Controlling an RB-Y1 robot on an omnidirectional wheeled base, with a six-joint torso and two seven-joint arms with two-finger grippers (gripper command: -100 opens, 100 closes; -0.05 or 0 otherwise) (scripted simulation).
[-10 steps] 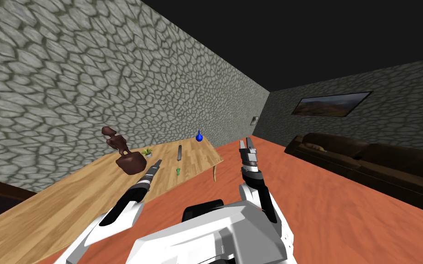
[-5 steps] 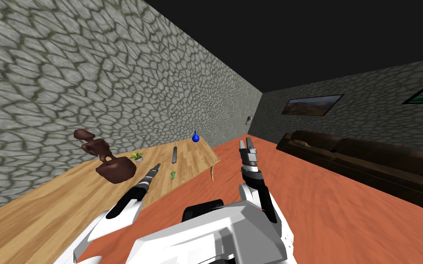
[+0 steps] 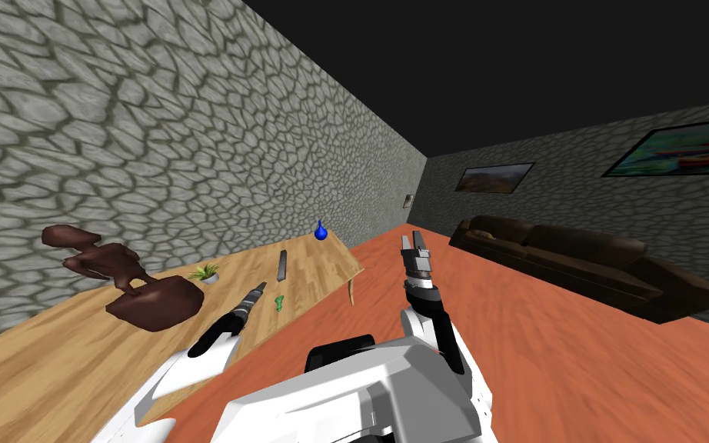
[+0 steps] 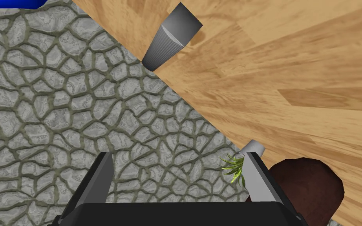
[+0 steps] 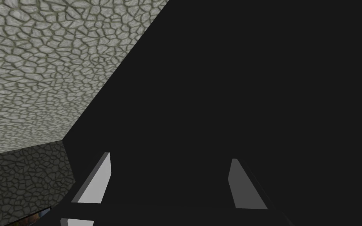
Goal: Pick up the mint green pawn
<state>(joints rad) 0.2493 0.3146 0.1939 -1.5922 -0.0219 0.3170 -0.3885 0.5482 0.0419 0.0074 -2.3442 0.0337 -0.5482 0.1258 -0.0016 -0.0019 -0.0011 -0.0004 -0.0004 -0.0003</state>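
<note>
1 pawn (image 3: 278, 303), 1 bar (image 3: 281, 265), 1 plant (image 3: 205, 271) on the tabletop (image 3: 53, 361); left pincer (image 3: 259, 289) and right pincer (image 3: 416, 244) both spread apart.

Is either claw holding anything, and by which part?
Nothing: the left claw and right claw are open and empty; the green pawn is on the table.

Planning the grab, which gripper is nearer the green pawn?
Left. The left gripper hangs over the table close beside the green pawn; the right gripper points up over the floor, off the table.
</note>
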